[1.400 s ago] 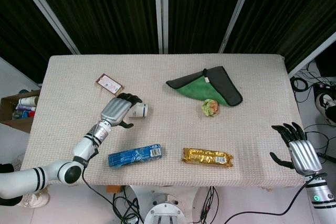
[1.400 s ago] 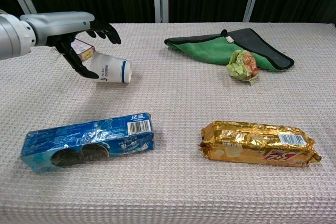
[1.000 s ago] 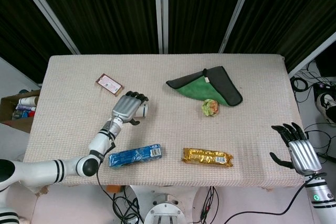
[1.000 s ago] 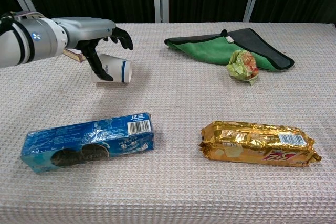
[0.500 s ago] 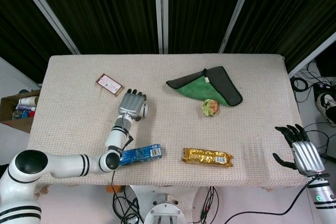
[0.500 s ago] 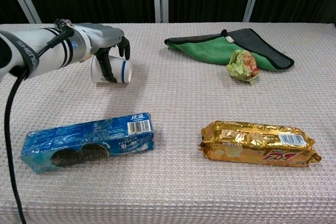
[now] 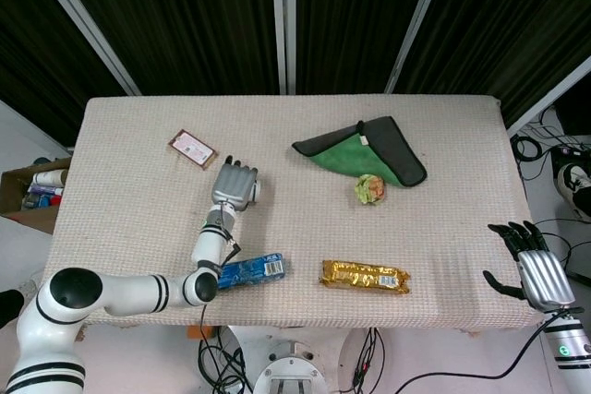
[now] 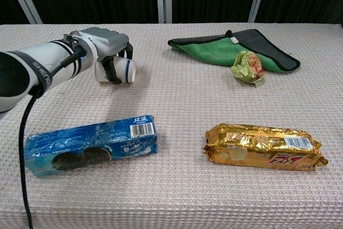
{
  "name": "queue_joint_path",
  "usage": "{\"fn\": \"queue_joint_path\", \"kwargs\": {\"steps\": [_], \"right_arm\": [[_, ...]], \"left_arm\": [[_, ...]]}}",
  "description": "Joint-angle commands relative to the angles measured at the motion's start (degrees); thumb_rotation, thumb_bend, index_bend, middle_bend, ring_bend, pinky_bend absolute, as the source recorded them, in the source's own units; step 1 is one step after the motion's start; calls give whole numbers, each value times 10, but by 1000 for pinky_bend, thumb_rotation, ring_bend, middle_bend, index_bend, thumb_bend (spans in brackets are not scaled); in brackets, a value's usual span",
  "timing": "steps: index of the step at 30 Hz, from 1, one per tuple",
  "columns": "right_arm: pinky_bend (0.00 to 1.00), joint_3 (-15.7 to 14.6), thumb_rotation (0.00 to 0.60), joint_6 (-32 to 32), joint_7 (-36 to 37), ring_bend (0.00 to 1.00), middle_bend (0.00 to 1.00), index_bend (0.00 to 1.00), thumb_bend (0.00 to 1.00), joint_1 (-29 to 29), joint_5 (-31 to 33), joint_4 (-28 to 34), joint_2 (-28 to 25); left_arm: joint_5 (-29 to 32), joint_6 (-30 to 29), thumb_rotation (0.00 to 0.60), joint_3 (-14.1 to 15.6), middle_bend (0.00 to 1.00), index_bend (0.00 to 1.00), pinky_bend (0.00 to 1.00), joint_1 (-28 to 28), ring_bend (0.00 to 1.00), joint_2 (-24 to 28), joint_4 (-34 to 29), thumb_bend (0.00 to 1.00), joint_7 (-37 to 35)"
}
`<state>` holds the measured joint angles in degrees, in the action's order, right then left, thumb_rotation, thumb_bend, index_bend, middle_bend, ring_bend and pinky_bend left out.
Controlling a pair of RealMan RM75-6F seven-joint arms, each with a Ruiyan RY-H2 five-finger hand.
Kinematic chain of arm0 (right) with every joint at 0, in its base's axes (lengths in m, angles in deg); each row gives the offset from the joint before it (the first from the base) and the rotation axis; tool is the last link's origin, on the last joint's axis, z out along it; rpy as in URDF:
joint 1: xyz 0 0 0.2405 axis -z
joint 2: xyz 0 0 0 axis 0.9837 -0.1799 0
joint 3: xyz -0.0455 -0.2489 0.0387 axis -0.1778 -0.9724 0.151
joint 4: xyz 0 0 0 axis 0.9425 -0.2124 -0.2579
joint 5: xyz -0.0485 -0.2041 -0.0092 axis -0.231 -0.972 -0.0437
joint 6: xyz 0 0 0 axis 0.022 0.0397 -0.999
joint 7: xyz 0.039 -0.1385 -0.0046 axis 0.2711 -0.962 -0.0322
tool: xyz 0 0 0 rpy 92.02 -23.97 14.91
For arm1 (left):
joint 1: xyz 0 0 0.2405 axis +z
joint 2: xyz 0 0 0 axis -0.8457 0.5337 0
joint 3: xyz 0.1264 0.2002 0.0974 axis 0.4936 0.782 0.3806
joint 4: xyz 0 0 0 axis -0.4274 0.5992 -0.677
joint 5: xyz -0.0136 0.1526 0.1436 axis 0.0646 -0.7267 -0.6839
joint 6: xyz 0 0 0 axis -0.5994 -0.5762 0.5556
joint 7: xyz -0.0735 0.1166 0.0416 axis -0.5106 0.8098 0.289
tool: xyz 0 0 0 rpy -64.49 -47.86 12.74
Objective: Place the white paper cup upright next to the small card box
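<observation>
cup: lying on its side on the table (image 7: 443,136), at about 9 o'clock from the green cloth (image 7: 365,154), white with a blue band (image 8: 124,70)
left hand: on top of the cup now (image 8: 107,46), fingers curled down over it; a second ago it was hovering open beside it, so it has closed in for the grab
grip: looks wrapped around the cup, but I can't tell if it's tight yet, and the cup hasn't left the table
card box: small one at 10 o'clock from the cup (image 7: 193,148), near but not touching
right hand: way off at the 4 o'clock corner (image 7: 538,275), fingers spread, holding nothing
task: grab just starting; lifting, tipping upright and setting it by the box are all still to do, I'd say
</observation>
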<state>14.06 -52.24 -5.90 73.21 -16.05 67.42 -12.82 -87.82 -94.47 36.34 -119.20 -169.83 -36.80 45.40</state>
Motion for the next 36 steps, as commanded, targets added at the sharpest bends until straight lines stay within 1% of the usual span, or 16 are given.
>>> {"fn": "queue_joint_path", "kwargs": {"steps": [1, 2, 3, 5, 6, 8, 10, 12, 16, 18, 21, 25, 27, 31, 36], "right_arm": [[93, 0, 600, 0, 1, 74, 210, 170, 192, 0, 0, -1, 1], [93, 0, 600, 0, 1, 74, 210, 170, 191, 0, 0, -1, 1], [93, 0, 600, 0, 0, 74, 210, 170, 192, 0, 0, -1, 1], [93, 1, 600, 1, -1, 74, 210, 170, 192, 0, 0, -1, 1], [94, 1, 600, 2, -3, 75, 210, 170, 191, -1, 1, 0, 1], [93, 2, 600, 4, -5, 75, 210, 170, 191, -2, 1, 2, 1], [93, 2, 600, 5, -8, 75, 210, 170, 191, -4, 1, 5, 1], [93, 3, 600, 8, -11, 75, 210, 170, 192, -5, 1, 7, 0], [93, 3, 600, 11, -16, 75, 210, 170, 192, -4, 5, 11, -3], [93, 3, 600, 11, -17, 75, 210, 170, 192, -4, 7, 12, -3], [93, 4, 600, 12, -18, 75, 210, 170, 192, -4, 8, 13, -3], [93, 4, 600, 12, -20, 75, 210, 170, 191, -4, 7, 15, -3], [93, 4, 600, 11, -20, 75, 210, 170, 192, -4, 7, 16, -3], [93, 3, 600, 6, -21, 75, 210, 170, 192, -2, 5, 17, -4], [93, 3, 600, 2, -21, 75, 210, 170, 191, 0, 2, 17, -3]], "left_arm": [[-115, -1, 600, -24, 444, 427, 160, 64, 260, 5, -9, 435, -186], [-138, 2, 600, -33, 444, 418, 160, 78, 260, 4, -12, 434, -238], [-165, 8, 600, -47, 444, 405, 161, 99, 260, 3, -16, 434, -315], [-205, 20, 600, -57, 444, 396, 162, 122, 260, 1, -13, 432, -408], [-227, 27, 600, -64, 445, 398, 162, 136, 260, -2, -8, 431, -466], [-264, 31, 600, -68, 448, 405, 162, 151, 260, -10, 7, 431, -537], [-293, 25, 600, -79, 445, 405, 161, 168, 260, -27, 30, 431, -619], [-310, 24, 600, -88, 441, 406, 161, 179, 260, -42, 54, 430, -679], [-328, 20, 600, -97, 439, 401, 161, 192, 259, -66, 95, 430, -741], [-336, 21, 600, -96, 437, 394, 161, 196, 258, -73, 110, 429, -755], [-350, 22, 600, -85, 422, 386, 160, 200, 244, -82, 138, 428, -753], [-368, 1, 600, -68, 412, 377, 152, 204, 234, -103, 185, 422, -708], [-372, -4, 600, -64, 410, 372, 149, 207, 233, -107, 195, 421, -693], [-382, -12, 600, -54, 376, 348, 147, 214, 216, -100, 200, 418, -647], [-371, -8, 600, -52, 321, 280, 145, 226, 183, -81, 177, 412, -592]]}}
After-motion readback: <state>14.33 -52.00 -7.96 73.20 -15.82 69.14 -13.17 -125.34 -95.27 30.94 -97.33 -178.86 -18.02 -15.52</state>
